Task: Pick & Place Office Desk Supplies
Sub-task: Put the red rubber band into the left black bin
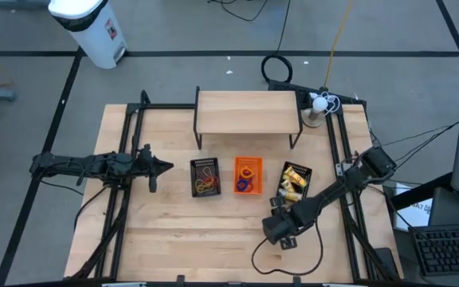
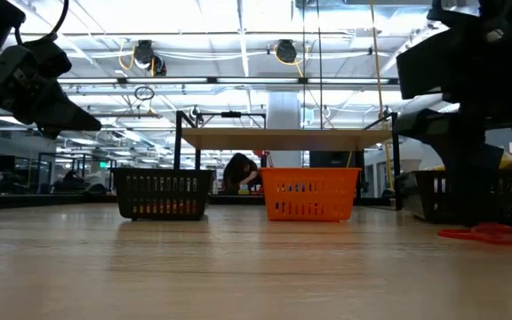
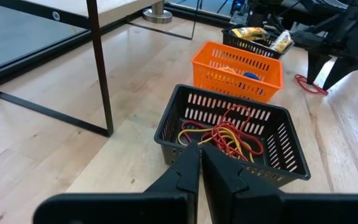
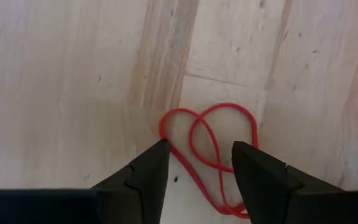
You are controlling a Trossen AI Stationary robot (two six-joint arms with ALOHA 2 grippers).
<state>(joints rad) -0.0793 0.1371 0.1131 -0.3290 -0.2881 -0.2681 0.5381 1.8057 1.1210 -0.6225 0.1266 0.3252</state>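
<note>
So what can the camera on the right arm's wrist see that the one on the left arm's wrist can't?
Only the right wrist view shows from close above the open right gripper directly over the thin red rubber band, twisted into loops on the bare wood.

Only the left wrist view shows the shut left gripper, the black mesh tray of red and yellow rubber bands, the orange plastic tray and a farther black tray.

Both show the right gripper, the red band and the wooden table.
</note>
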